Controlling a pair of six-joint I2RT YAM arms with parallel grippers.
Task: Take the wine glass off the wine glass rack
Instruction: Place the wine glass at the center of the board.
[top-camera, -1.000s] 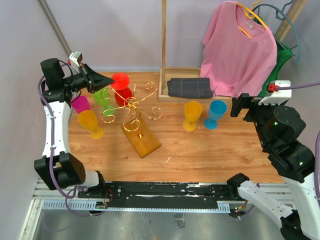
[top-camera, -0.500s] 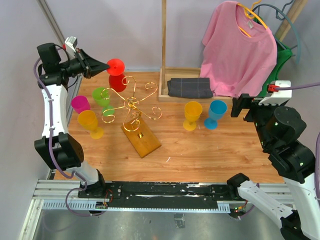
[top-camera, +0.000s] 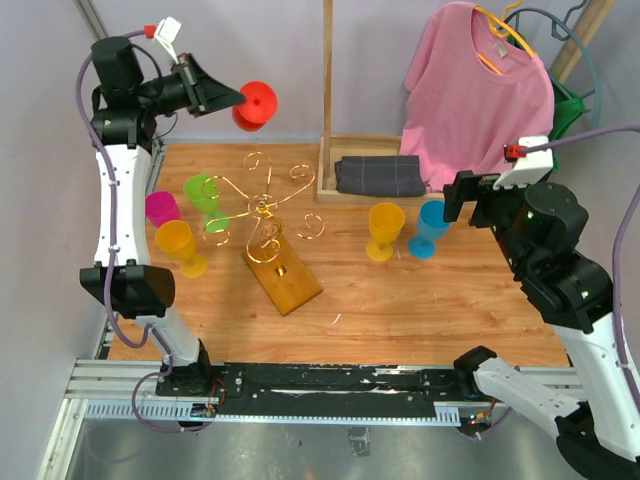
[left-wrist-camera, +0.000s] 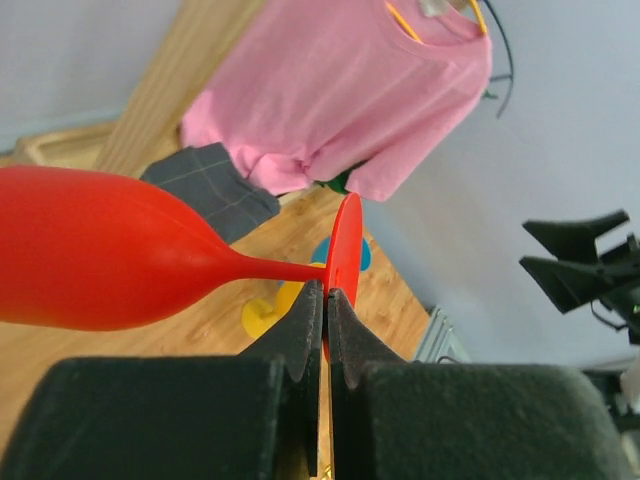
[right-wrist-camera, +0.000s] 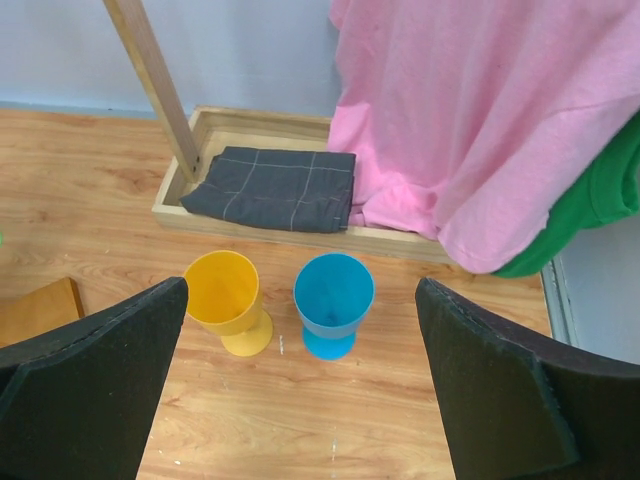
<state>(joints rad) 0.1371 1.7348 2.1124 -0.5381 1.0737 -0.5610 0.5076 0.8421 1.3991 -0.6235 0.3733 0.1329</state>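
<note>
The red wine glass (left-wrist-camera: 100, 250) pinched in the left gripper (left-wrist-camera: 322, 300) looks like smooth, glossy plastic. Below it, the wine glass rack (top-camera: 262, 205) is shiny gold wire on a varnished wooden base (top-camera: 283, 274). The gripper's fingers (left-wrist-camera: 300, 330) are matt black.

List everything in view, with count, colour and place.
red glass: 1, red, held in the air above the table's far left
rack: 1, gold wire on wooden base, left-centre of the table
cups on table: 5; pink, green, yellow at left; yellow, blue at right
folded cloth: 1, dark grey, in wooden tray at back
shirt: 1, pink, on hanger, back right
left gripper: shut on red glass's foot
right gripper: open, above the right cups
</note>
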